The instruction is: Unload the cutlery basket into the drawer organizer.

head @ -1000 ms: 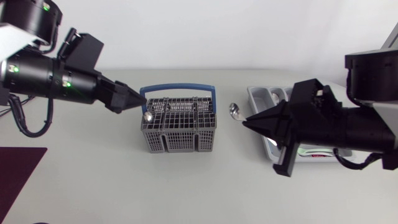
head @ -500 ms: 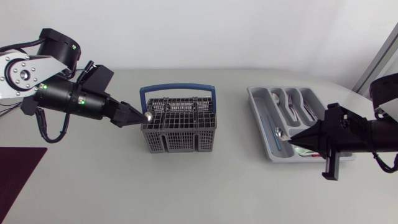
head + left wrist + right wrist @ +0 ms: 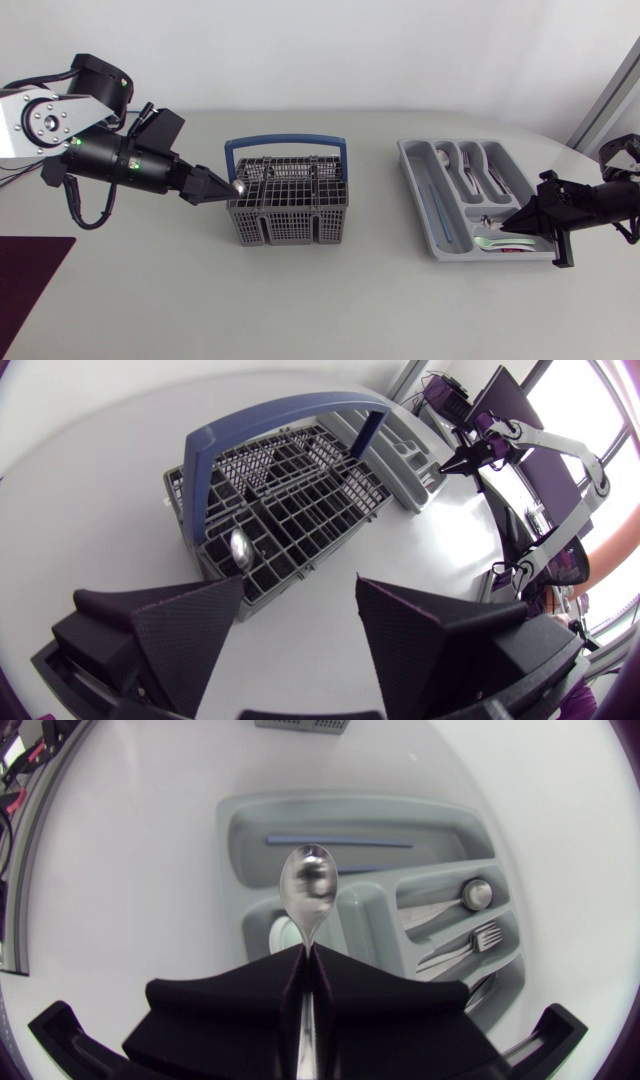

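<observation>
The grey cutlery basket (image 3: pixel 290 205) with a blue handle (image 3: pixel 285 143) stands mid-table. A spoon bowl (image 3: pixel 240 185) sticks up from its left corner, also seen in the left wrist view as the spoon bowl (image 3: pixel 240 547) in the basket (image 3: pixel 300 490). My left gripper (image 3: pixel 228 187) is open beside that corner, and in its own view the left gripper (image 3: pixel 300 600) is just short of the spoon. The grey drawer organizer (image 3: pixel 408 152) lies to the right. My right gripper (image 3: pixel 507 226) is shut on a spoon (image 3: pixel 308 885), which it holds over the organizer (image 3: pixel 240 820).
Forks and spoons (image 3: pixel 472 165) lie in the organizer's far compartments, and a blue piece (image 3: pixel 437 205) in its long left one. A dark maroon mat (image 3: pixel 30 275) covers the table's front left corner.
My right arm has drawn back to the right with the spoon, from left of the organizer to over its front right end. My left gripper has dropped to the basket's left corner.
</observation>
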You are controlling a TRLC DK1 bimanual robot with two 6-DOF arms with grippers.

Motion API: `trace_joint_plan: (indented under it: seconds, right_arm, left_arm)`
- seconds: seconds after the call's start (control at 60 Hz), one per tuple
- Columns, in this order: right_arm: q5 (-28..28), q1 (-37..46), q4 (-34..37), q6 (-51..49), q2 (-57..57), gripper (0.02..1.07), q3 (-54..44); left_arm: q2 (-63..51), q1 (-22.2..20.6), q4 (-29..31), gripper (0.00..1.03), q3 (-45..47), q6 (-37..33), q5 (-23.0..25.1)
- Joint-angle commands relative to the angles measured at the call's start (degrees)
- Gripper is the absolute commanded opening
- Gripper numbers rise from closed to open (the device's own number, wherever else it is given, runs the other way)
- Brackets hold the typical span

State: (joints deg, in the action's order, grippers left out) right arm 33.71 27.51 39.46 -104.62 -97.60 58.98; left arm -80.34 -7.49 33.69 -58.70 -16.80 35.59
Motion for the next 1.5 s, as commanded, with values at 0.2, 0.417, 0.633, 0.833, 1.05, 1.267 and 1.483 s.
trace_joint_plan:
  seconds: [0.2, 0.417, 0.633, 0.833, 1.05, 1.267, 1.483]
  right_arm:
    - [-7.00, -0.09, -8.09, -4.54, -6.55, 0.09, -1.68]
    - [-7.70, -0.44, -11.69, -3.84, -3.38, 0.48, -5.72]
    - [-5.94, -2.55, -10.20, 2.84, 8.13, 0.83, -8.71]
    - [-5.06, -10.72, -7.73, 13.04, 20.43, 1.03, -12.57]
    - [-3.22, -22.94, -5.62, 27.36, 31.42, 1.03, -14.77]
    - [-3.39, -39.11, -7.12, 48.28, 35.46, 1.03, -14.24]
    - [-3.39, -48.60, -13.01, 61.38, 31.86, 1.03, -12.57]
  left_arm:
    - [-1.32, 1.16, -0.56, 0.94, 0.95, -2.28, 1.32]
    - [-1.58, 1.69, -0.56, 0.94, 0.86, -2.80, 2.37]
    - [-3.42, 1.86, -0.91, 0.94, 0.07, -3.51, 3.34]
    - [-4.39, 1.86, -1.09, 0.94, -0.10, -3.59, 3.96]
    - [-4.92, 2.65, -3.37, 0.93, -0.63, -3.59, 3.96]
    - [-6.15, 2.56, -5.57, 0.88, -0.63, -3.59, 3.96]
    - [-7.91, 2.04, -7.68, 0.87, -0.72, -3.33, 3.96]
